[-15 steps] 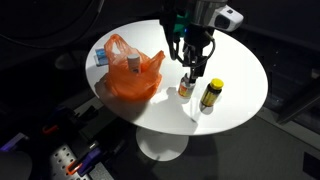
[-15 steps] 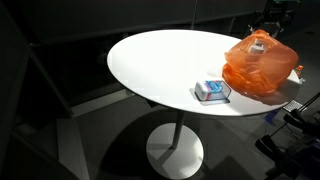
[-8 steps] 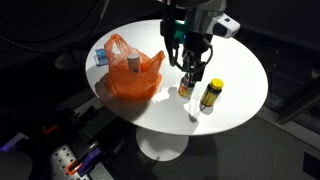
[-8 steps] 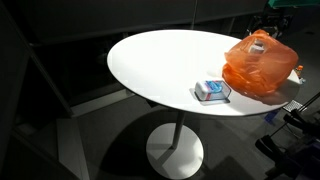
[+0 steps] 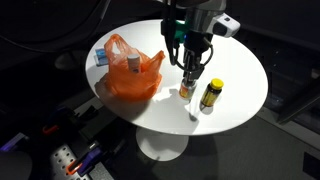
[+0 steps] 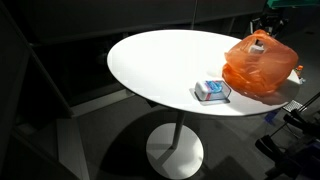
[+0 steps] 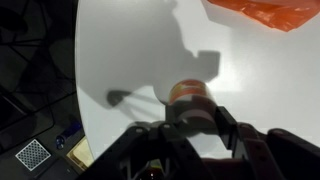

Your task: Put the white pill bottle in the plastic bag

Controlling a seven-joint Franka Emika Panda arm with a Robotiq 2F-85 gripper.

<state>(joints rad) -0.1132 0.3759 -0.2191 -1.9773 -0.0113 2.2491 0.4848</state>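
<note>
The white pill bottle (image 5: pixel 187 90), with an orange band, stands upright on the round white table (image 5: pixel 240 60) near its front right. My gripper (image 5: pixel 189 80) reaches down from above and is closing on it. In the wrist view the dark fingers (image 7: pixel 226 118) are on both sides of the pill bottle (image 7: pixel 190 95), and the gripper (image 7: pixel 197 118) is centred on it. The orange plastic bag (image 5: pixel 130 78) sits crumpled on the left of the table, a hand's width from the bottle. The plastic bag (image 6: pixel 262 65) also shows at the table's right edge, and the bag's edge (image 7: pixel 265 10) lies at the top.
A dark bottle (image 5: pixel 210 95) with a yellow cap stands right beside the pill bottle. A small white item (image 5: pixel 133 63) pokes from the bag's top. A blue and white box (image 5: pixel 100 57) lies behind the bag, seen as the box (image 6: pixel 212 91) near the table edge.
The jaws are closing from wide open onto the white pill bottle. The arm has barely moved, and the bottle still stands on the table.
</note>
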